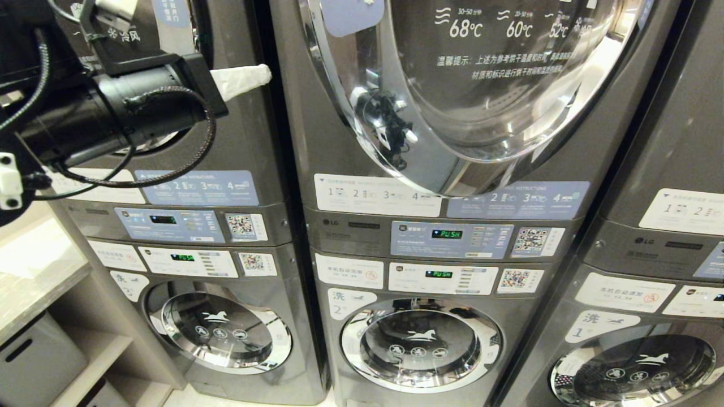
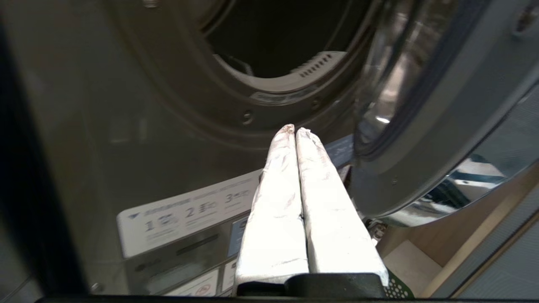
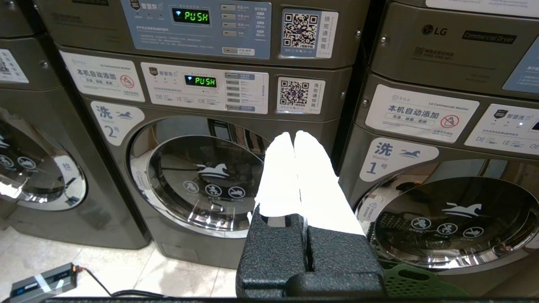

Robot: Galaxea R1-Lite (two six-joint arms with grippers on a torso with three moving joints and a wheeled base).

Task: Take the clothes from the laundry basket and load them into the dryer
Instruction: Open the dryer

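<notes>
The left gripper (image 2: pixel 294 130) – fingers pressed together, holding nothing – is raised toward the open dryer (image 2: pixel 269 54), its door (image 2: pixel 421 126) swung aside for loading.

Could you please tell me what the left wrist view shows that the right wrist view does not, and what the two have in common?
Only the left wrist view shows the dryer's open mouth with the dark drum behind it, the swung-open glass door beside it, and the shut, empty left tool pointing toward that opening.

Only the right wrist view shows the lower washers, numbers 2 and 1, both closed, two green PUSH displays, the shut right tool and a small box on the floor.

Both show white-wrapped fingers pressed together holding nothing, and grey machines with instruction labels.
</notes>
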